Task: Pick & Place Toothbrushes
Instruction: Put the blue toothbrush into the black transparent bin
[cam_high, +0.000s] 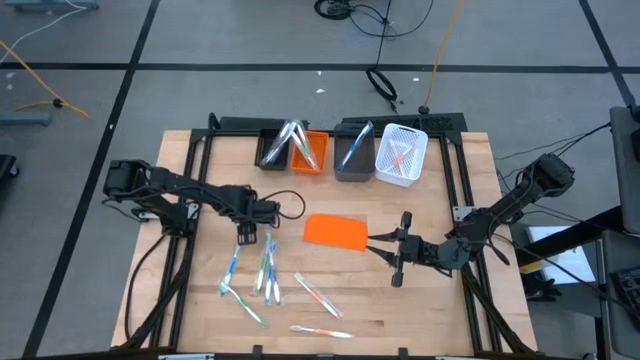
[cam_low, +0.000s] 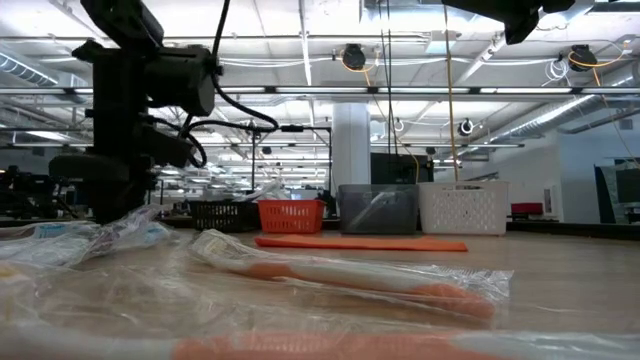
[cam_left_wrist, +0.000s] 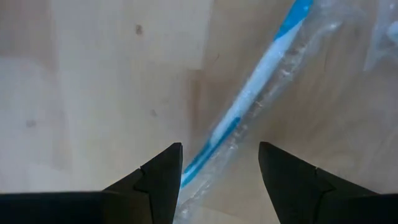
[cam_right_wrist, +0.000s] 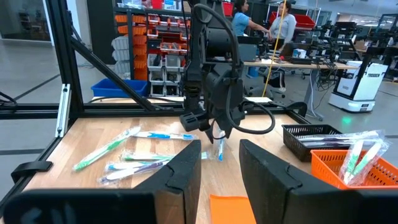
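Your open left gripper (cam_left_wrist: 217, 177) straddles a wrapped blue toothbrush (cam_left_wrist: 249, 99), bare table (cam_left_wrist: 93, 81) beside it unobstructed.

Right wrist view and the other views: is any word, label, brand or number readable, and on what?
White machine in the room behind the table: dark lettering, too small to read.
Toothbrushes, their wrappers, orange sheet: no readable print.

White machine (cam_right_wrist: 359, 84) behind my table: I read "TROSSEN" in dark letters, perhaps not complete.
Toothbrush wrappers: no print I can read.
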